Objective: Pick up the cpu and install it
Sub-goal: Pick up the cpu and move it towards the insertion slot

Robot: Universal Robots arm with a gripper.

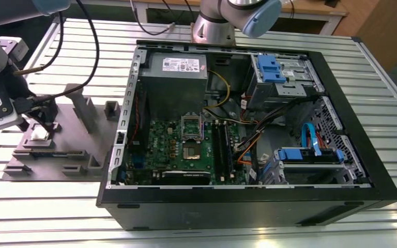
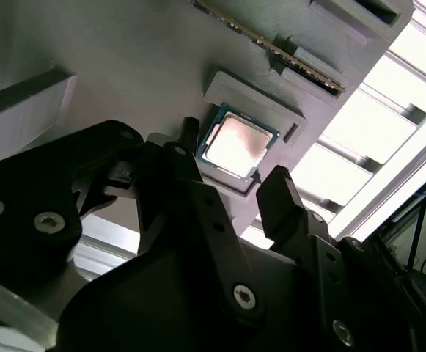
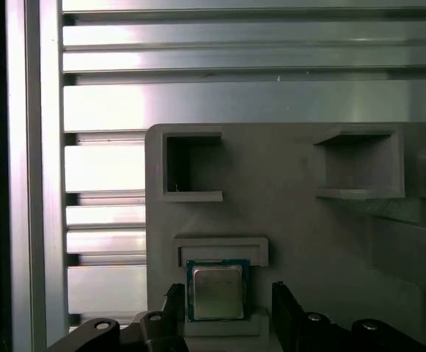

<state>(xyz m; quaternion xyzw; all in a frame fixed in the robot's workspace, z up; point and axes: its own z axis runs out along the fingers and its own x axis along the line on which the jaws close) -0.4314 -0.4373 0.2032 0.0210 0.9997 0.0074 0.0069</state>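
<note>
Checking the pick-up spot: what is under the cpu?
The cpu lies in a raised grey seat of the fixture, with the fingers of the open gripper on either side. The chip itself covers its underside and the seat's floor.

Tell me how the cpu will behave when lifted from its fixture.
The cpu is a thin flat square with a metal top: probably rigid and light. Its thin edges give the fingers little to grip, so it may slip. Lying flat in the fixture pocket, it should not roll.
</note>
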